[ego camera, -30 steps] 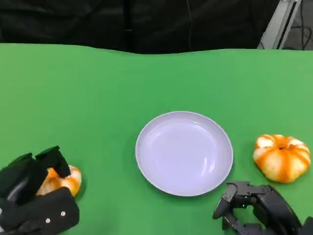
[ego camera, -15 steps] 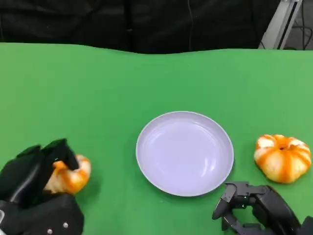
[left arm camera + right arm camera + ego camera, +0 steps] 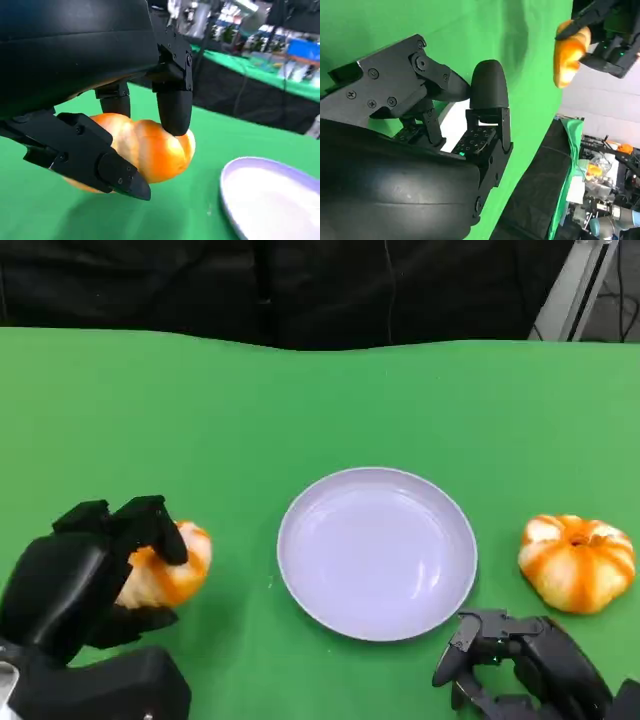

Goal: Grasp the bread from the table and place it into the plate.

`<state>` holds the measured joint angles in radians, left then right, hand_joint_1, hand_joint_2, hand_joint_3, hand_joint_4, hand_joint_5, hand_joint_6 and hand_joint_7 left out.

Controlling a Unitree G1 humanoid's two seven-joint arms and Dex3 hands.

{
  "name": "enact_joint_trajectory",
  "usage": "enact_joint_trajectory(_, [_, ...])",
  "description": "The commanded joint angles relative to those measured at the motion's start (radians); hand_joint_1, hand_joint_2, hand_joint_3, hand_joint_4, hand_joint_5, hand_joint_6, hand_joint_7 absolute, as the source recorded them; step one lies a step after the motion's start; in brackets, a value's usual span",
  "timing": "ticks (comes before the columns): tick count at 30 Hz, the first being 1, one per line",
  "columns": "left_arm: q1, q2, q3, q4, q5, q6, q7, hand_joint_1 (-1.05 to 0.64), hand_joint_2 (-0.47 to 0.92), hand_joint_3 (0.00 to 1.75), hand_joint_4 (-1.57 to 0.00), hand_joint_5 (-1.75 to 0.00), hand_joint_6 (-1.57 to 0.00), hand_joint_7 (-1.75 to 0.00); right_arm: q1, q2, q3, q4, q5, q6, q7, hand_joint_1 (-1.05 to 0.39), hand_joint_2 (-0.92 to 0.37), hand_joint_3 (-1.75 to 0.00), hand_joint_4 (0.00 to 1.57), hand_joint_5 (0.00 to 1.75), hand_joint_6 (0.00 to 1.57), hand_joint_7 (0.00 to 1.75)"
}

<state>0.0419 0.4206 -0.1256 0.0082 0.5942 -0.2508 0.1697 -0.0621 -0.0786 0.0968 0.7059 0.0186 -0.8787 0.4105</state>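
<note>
Left wrist view: fingers (image 3: 172, 107) pinching bread (image 3: 150, 150), seemingly lifted

You're looking at orange, lilac and black on green.
The bread (image 3: 170, 568) is glowing orange with paler patches; the plate (image 3: 377, 552) is showing plain pale lilac; the second bread (image 3: 577, 562) is wearing orange-and-white stripes; both robot hands (image 3: 95, 575) (image 3: 520, 665) are showing black over the green bench (image 3: 300, 410).

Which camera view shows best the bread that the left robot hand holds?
The left wrist view: the bread is large and sharp between the left robot hand's fingers. The head view shows it partly hidden; the right wrist view shows it small and far.
</note>
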Motion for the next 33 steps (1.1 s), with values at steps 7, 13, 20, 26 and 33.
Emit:
enact_joint_trajectory(7, [-0.026,-0.059,-0.025,-0.070,0.052,-0.002,0.009,-0.04,0.83,0.00,-0.58,-1.75,-0.48,-1.75,0.002,-0.006,-0.002,-0.003,0.005,0.003,-0.006,-0.13,-0.62,-0.96,0.82,1.49,0.85,1.19])
enact_joint_trajectory(13, [-0.040,-0.079,-0.040,-0.073,0.068,-0.013,0.014,-0.04,0.82,0.00,-0.58,-1.75,-0.48,-1.75,0.000,-0.005,-0.001,0.006,0.000,-0.008,-0.009,-0.12,-0.62,-0.96,0.82,1.48,0.84,1.19])
enact_joint_trajectory(20, [-0.107,-0.125,-0.092,-0.067,0.096,-0.033,0.023,-0.08,0.82,0.00,-0.58,-1.75,-0.49,-1.73,0.000,-0.004,0.002,0.004,-0.007,-0.012,-0.017,-0.13,-0.61,-0.96,0.81,1.49,0.84,1.19])
enact_joint_trajectory(26, [-0.129,-0.139,-0.109,-0.053,0.094,-0.044,0.022,-0.08,0.82,0.00,-0.58,-1.75,-0.49,-1.73,0.001,-0.004,0.005,0.002,-0.011,-0.014,-0.024,-0.13,-0.60,-0.98,0.81,1.49,0.84,1.19])
enact_joint_trajectory(33, [-0.183,-0.167,-0.154,-0.013,0.097,-0.043,0.005,-0.06,0.81,0.00,-0.58,-1.75,-0.50,-1.72,0.000,-0.003,0.009,0.006,-0.017,-0.024,-0.033,-0.13,-0.59,-1.01,0.82,1.49,0.85,1.18])
